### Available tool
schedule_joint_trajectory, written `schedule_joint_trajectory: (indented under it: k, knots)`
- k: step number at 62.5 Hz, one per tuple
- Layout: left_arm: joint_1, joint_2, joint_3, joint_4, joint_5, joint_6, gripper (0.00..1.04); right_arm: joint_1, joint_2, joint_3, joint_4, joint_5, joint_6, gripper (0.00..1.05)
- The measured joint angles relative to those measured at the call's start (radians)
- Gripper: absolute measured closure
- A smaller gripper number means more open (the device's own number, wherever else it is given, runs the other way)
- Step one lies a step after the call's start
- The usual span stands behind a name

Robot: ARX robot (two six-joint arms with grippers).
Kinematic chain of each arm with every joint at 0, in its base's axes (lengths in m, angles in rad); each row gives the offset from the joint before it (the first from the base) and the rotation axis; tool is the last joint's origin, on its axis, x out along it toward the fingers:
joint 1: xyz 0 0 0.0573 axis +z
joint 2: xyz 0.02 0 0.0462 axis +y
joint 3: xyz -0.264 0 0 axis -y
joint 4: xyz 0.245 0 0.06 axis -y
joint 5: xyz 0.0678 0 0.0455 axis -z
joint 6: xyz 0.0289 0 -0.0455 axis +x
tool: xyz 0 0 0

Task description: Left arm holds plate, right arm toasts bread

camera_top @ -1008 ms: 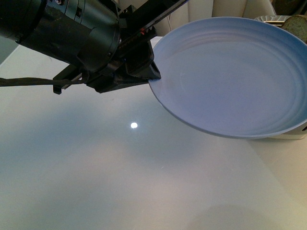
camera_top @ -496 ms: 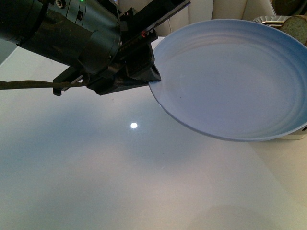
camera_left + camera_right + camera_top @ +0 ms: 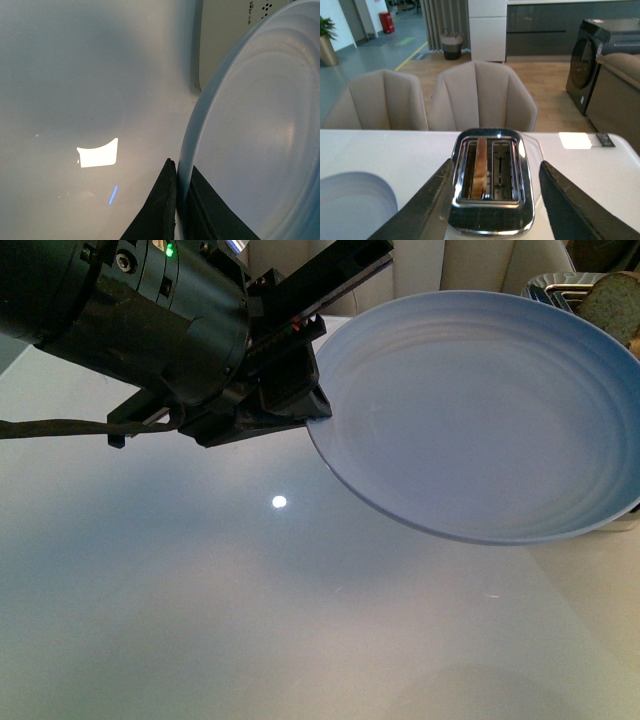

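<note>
The two black wedge-shaped fingers (image 3: 161,212) of the left gripper (image 3: 180,166) are pressed together on the rim of one round pale-blue plate (image 3: 480,420). The rim is pinched between them, one finger on each side. The plate is held up in the air over the smooth white table (image 3: 200,620) and is tipped a little. Faint rings can be seen in it, and nothing is lying on it. Behind the fingers, the big black left arm (image 3: 130,310) is seen, with one small green light (image 3: 170,250) and one thin cable (image 3: 60,427).

The two black fingers (image 3: 427,205) of the right gripper (image 3: 495,163) are spread wide apart, and nothing is held between them. One shiny silver toaster (image 3: 492,210) with two slots is seen between them. One slice of brown bread (image 3: 480,167) is stood in one slot; the other slot is bare. Two beige chairs (image 3: 380,100) are placed behind the table.
</note>
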Motion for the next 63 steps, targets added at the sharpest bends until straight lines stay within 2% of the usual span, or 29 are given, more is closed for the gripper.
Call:
schedule_joint_trajectory:
  k: [8, 14, 16, 22, 63]
  knots:
    - [0.0, 0.0, 0.0, 0.0, -0.003, 0.0, 1.02, 0.027, -0.045, -0.074, 0.014, 0.027, 0.0, 0.75]
    - [0.0, 0.0, 0.0, 0.0, -0.003, 0.003, 1.02, 0.051, -0.099, -0.129, 0.02, 0.048, 0.0, 0.96]
    - [0.0, 0.0, -0.001, 0.0, -0.003, 0.004, 1.02, 0.085, -0.118, -0.147, 0.02, 0.109, -0.003, 1.03]
    - [0.0, 0.0, -0.004, 0.0, -0.003, 0.004, 1.02, 0.144, -0.171, -0.194, 0.019, 0.135, -0.001, 1.03]
    - [0.0, 0.0, -0.01, 0.0, -0.004, 0.012, 1.02, 0.147, -0.399, -0.308, -0.097, 0.144, -0.001, 1.03]
